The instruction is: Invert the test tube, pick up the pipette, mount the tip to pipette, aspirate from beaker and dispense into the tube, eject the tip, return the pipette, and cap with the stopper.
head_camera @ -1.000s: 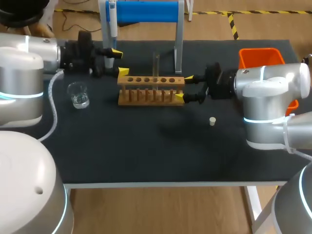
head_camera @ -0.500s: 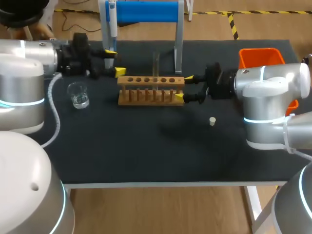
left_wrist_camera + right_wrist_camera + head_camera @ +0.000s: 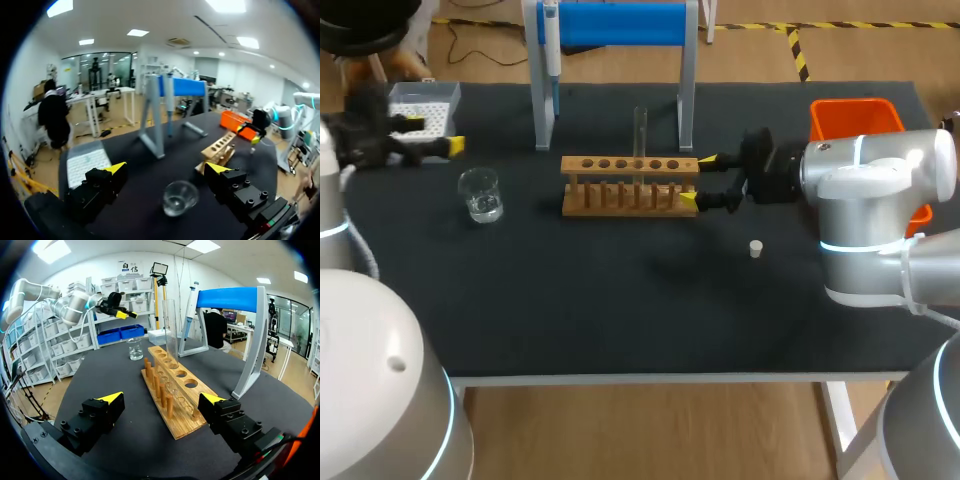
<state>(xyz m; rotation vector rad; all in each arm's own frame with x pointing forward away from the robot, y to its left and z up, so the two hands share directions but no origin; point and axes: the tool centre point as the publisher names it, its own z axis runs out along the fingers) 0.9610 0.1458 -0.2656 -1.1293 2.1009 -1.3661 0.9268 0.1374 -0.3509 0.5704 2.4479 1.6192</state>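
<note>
A clear test tube (image 3: 640, 130) stands upright in the wooden rack (image 3: 630, 186) at mid table. My right gripper (image 3: 697, 180) is open at the rack's right end, and the rack (image 3: 172, 390) with its tube (image 3: 171, 335) lies ahead between the fingers. My left gripper (image 3: 435, 134) is open at the far left, beside the white tip box (image 3: 425, 105). The glass beaker (image 3: 179, 197) sits just below and ahead of the left gripper (image 3: 167, 168). The pipette (image 3: 550, 40) hangs on the blue stand (image 3: 620, 25). A small stopper (image 3: 756, 248) lies right of the rack.
An orange bin (image 3: 855, 118) stands at the back right corner. The blue stand's legs (image 3: 686, 100) rise just behind the rack. The beaker (image 3: 480, 193) holds a little liquid and stands left of the rack.
My left arm has drawn back leftward, from beside the rack and stand to the tip box at the table's left edge. The right arm has not moved.
</note>
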